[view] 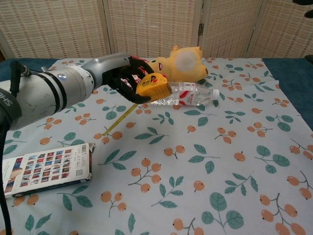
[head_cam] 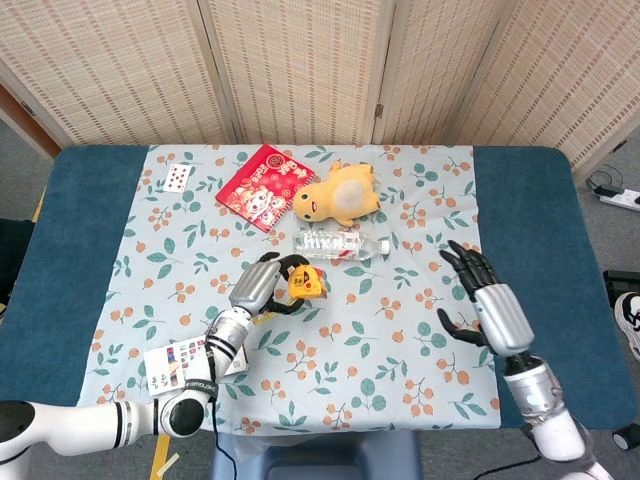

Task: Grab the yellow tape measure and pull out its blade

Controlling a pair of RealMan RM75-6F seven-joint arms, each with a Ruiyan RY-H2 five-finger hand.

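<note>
Gripping the yellow tape measure (view: 152, 85), left hand (view: 128, 78) holds it above the table.

left hand (view: 128, 78) wraps the yellow tape measure (view: 152, 85), hiding its rear half | right hand (head_cam: 487, 300) shows in head view, only its fingertips in chest frame | booklet (view: 45, 169) clipped by chest view's left edge | playing card (head_cam: 176, 178) too small to read
</note>
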